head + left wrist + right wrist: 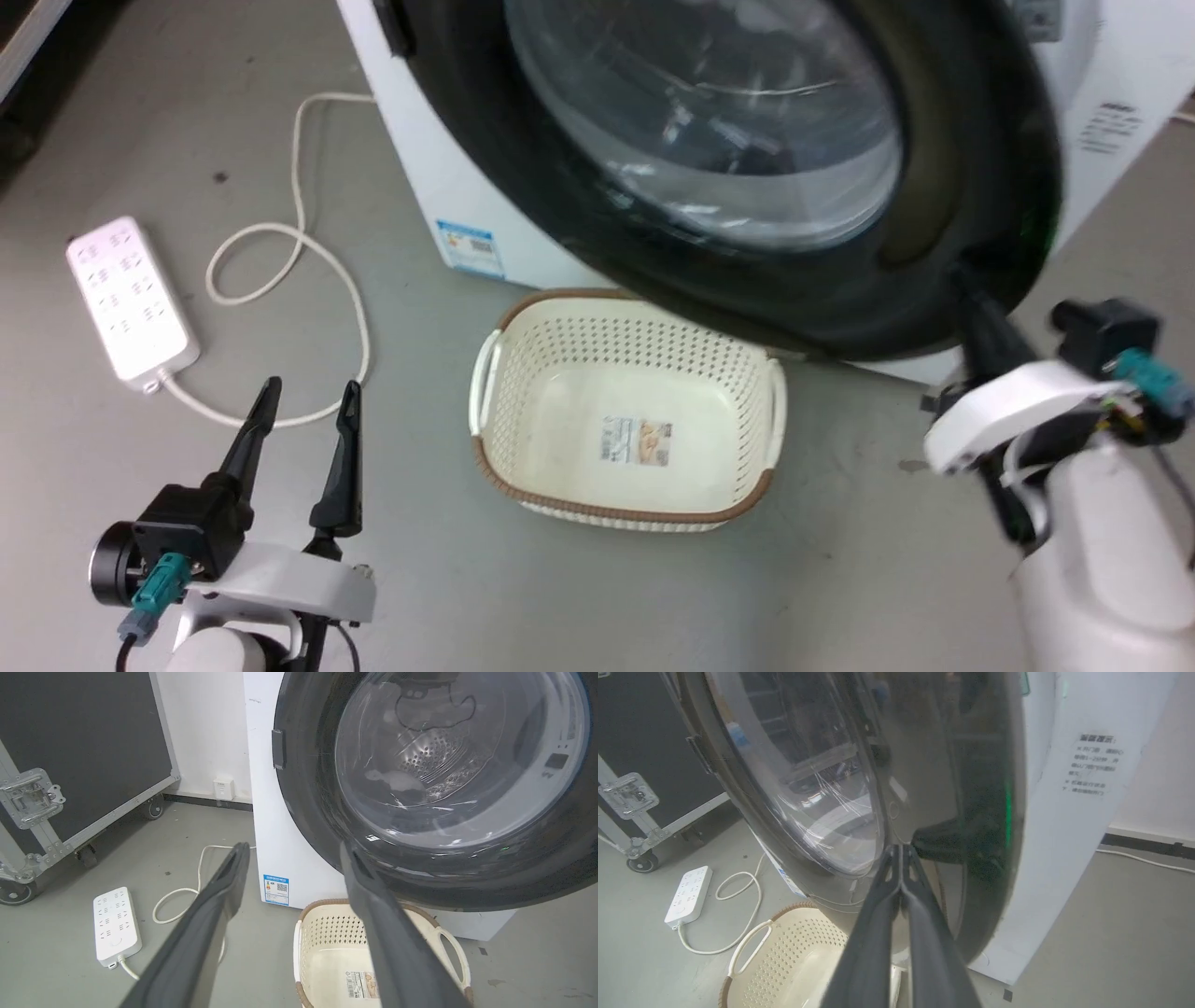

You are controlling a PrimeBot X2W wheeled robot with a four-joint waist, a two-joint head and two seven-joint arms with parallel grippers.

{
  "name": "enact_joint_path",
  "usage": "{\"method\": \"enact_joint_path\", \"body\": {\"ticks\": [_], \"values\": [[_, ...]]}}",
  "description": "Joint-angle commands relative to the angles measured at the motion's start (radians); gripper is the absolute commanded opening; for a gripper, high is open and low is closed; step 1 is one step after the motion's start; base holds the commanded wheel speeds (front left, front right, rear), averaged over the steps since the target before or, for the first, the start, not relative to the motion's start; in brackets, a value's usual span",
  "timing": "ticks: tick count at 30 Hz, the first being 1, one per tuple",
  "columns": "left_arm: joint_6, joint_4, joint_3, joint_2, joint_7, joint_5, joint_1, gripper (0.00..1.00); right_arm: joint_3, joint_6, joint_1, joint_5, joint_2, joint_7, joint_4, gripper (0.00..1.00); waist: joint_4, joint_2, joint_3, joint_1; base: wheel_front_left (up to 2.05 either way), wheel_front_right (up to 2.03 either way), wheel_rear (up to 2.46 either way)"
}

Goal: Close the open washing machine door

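On the grey floor at far left lies a white power strip (131, 299), its pale cord (298, 159) looping off toward the washer (420, 177). Behind the strip, in the left wrist view, stands a black wheeled case (84, 742) with metal edging.

Just right of the strip, the left gripper (311, 385) hovers above the floor. Its fingers are spread wide with nothing between them, pointing toward the washer's lower left corner.

Next comes a cream basket (560, 345) with a brown rim and a label on its bottom. It sits on the floor right before the washer, its far edge under the lower edge of the door (971, 140).

That door looms across the upper middle and right of the head view, a wide glossy black rim around a bulging clear glass bowl. The steel drum shows through the glass in the left wrist view. From the right wrist view the door stands at a slant, its right edge close to the washer's white front. Whether a gap is left there I cannot tell, as that part is blurred.

The right gripper (901, 851) has its fingers pressed together to a point. The tips are set low on the black rim, just right of the glass, and seem to touch it.

Farther right, the washer's white panel carries a printed notice (1092, 765), and a cable (1143, 860) runs along the floor by the wall.
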Motion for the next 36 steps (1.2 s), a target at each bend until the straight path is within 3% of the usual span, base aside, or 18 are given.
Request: {"method": "enact_joint_path", "body": {"ticks": [1, 13, 22, 29, 36], "values": [[-0.01, -0.005, 0.005, -0.01, -0.005, 0.01, -0.014, 1.0, -0.034, -0.002, -0.034, -0.019, -0.005, -0.006, 0.004, 0.0, 0.019, 0.0, 0.018, -0.0002, 0.0, 0.0, 0.0], [-0.082, -0.013, 0.067, -0.083, -0.005, 0.041, -0.043, 1.0, -0.288, -0.002, -0.213, -0.211, -0.005, 0.026, -0.039, 0.0, 0.07, 0.0, 0.114, -0.0002, 0.0, 0.0, 0.0], [-0.138, 0.001, 0.131, -0.133, -0.005, 0.077, -0.05, 1.0, -0.402, -0.002, -0.308, -0.256, -0.005, 0.017, -0.1, 0.0, 0.084, 0.0, 0.148, -0.0002, 0.0, 0.0, 0.0], [-0.156, 0.007, 0.163, -0.146, -0.005, 0.109, -0.035, 1.0, -0.391, -0.002, -0.273, -0.212, -0.005, -0.025, -0.112, 0.0, 0.046, 0.0, 0.077, -0.0002, 0.0, 0.0, 0.0], [-0.167, 0.013, 0.179, -0.146, -0.005, 0.155, -0.002, 1.0, -0.267, -0.002, -0.11, -0.089, -0.005, -0.065, -0.181, 0.0, -0.059, 0.0, -0.062, -0.0002, 0.0, 0.0, 0.0]]}}
